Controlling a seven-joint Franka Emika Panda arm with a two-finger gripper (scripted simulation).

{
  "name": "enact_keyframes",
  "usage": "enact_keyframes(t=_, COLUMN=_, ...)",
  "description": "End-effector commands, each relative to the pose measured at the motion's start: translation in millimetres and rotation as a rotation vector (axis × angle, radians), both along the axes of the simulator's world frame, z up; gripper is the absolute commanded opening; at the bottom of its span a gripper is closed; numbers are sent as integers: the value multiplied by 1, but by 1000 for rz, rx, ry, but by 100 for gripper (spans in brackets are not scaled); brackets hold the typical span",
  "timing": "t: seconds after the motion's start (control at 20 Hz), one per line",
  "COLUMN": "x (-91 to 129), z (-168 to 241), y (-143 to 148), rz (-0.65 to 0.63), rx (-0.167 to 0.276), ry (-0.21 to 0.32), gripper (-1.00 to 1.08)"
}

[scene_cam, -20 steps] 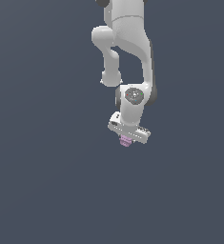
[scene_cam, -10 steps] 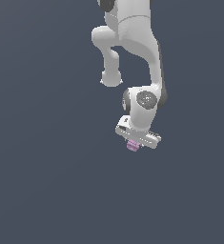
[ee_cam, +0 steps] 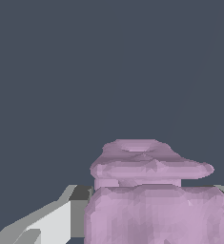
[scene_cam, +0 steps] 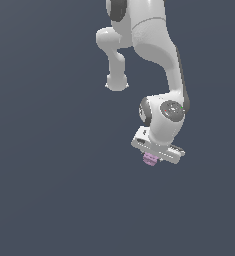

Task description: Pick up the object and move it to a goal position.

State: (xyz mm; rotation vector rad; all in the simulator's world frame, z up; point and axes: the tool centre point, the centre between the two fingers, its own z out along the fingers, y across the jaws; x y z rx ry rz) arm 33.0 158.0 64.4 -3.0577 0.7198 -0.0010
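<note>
The object is a tiny pale lilac lumpy piece hanging under the white arm's hand in the exterior view. My gripper is shut on it, and only the object's lower part shows below the hand. In the wrist view the object fills the near part of the picture as a knobbly lilac block with a flatter cap, and a grey-white finger shows on each side of it. It hangs in the air over the plain dark grey ground.
The white arm reaches down from the top of the exterior view, with its wrist joint just above the hand. Around it there is only uniform dark grey background.
The arm has carried the object toward the exterior view's right and slightly lower over the last second. The grip on it has stayed the same.
</note>
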Motion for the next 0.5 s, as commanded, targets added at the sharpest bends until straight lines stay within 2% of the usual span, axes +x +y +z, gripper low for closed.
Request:
enact_keyframes(t=0.0, x=7, z=2, y=6, rz=-1, rx=0, ry=0, gripper=-100)
enact_keyframes(t=0.45, x=16, z=4, y=15, rz=-1, rx=0, ry=0, gripper=-100)
